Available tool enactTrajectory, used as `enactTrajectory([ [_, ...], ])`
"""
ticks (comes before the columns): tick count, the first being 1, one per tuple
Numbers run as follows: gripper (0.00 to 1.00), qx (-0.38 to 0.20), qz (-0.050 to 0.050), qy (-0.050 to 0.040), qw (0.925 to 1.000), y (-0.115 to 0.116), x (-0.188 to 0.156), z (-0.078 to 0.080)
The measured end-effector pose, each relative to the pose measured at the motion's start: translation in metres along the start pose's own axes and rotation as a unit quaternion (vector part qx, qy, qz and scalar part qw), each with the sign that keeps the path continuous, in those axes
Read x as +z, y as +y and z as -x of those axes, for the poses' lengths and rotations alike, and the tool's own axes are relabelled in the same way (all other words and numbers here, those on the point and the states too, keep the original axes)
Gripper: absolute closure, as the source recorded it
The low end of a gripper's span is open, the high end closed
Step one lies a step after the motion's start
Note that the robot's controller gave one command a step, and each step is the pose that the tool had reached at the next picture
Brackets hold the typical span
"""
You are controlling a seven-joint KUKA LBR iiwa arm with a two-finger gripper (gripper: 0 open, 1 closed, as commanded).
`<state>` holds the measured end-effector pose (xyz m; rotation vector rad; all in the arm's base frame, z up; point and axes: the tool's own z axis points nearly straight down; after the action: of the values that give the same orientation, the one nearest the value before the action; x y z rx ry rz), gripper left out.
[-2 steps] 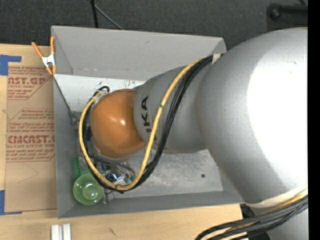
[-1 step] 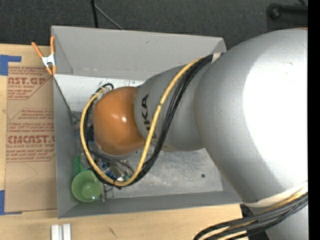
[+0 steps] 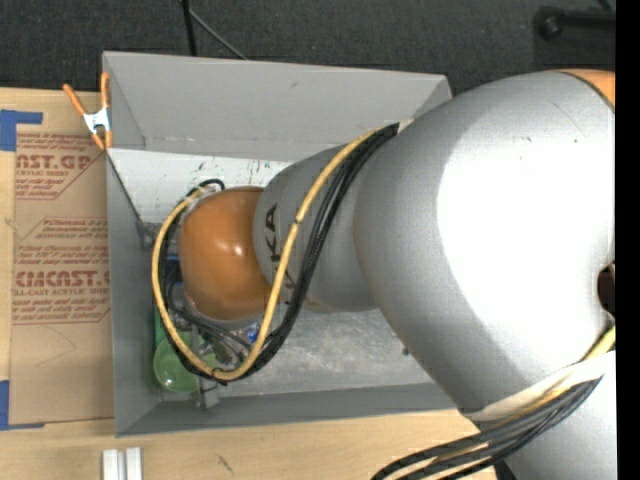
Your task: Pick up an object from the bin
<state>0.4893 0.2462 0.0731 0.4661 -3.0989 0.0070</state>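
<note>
The gripper [image 3: 213, 346] is sitting low by a green object [image 3: 168, 364] in the bin's [image 3: 300, 98] near left corner; its jaws' state I cannot tell; probably needing closing, then lifting

Light falls from above, bright and even. The silver arm shell [image 3: 500, 228] takes a broad, hard white glare across its top, and the orange cover [image 3: 225, 253] shows a pale highlight near its middle. The far wall of the grey bin [image 3: 290, 98] is flatly lit. Shadow gathers beneath the wrist on the left side, where a green thing [image 3: 168, 368] catches a faint glint.
</note>
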Motion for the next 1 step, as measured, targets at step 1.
enactTrajectory([
  [1, 0.0, 0.0, 0.0, -0.0003, 1.0, -0.0002, -0.0016, 0.0008],
])
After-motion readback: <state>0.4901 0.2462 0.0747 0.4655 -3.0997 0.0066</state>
